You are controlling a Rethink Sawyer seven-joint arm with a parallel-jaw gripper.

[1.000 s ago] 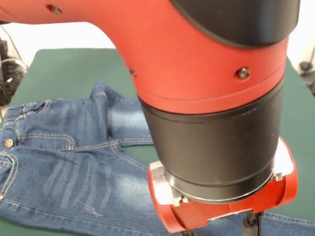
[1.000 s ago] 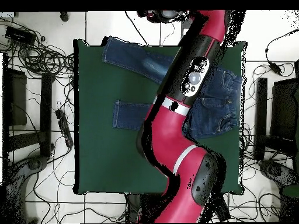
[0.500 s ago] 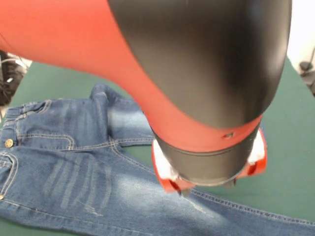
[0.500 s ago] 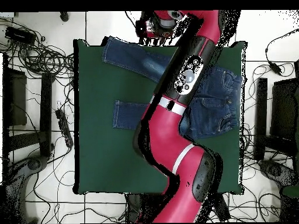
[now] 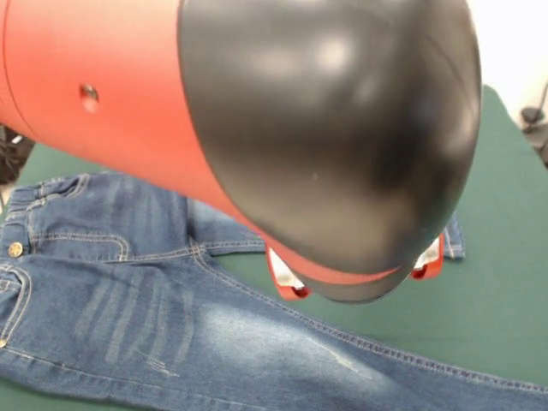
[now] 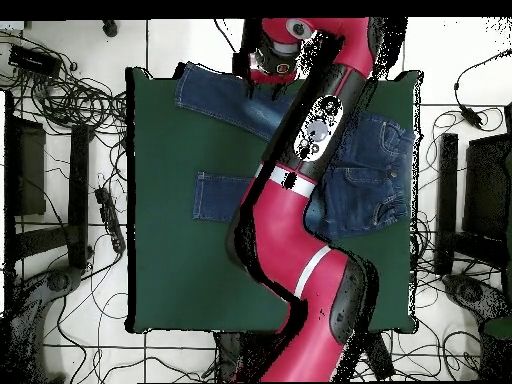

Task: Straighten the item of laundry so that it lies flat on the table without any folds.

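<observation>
The jeans (image 5: 128,291) lie spread on the green worktop (image 5: 505,257), waistband toward one short edge and the two legs splayed apart toward the other. The gripper (image 6: 268,62) hovers over one leg near the worktop's edge; its fingers are open.

Seen from overhead, the jeans (image 6: 350,165) lie on the table (image 6: 170,260), waistband toward three o'clock and both legs running toward nine o'clock. One leg reaches the eleven o'clock corner; the other ends near the middle of the table's nine o'clock side. The arm (image 6: 300,215) crosses above the jeans from six o'clock toward twelve.
</observation>
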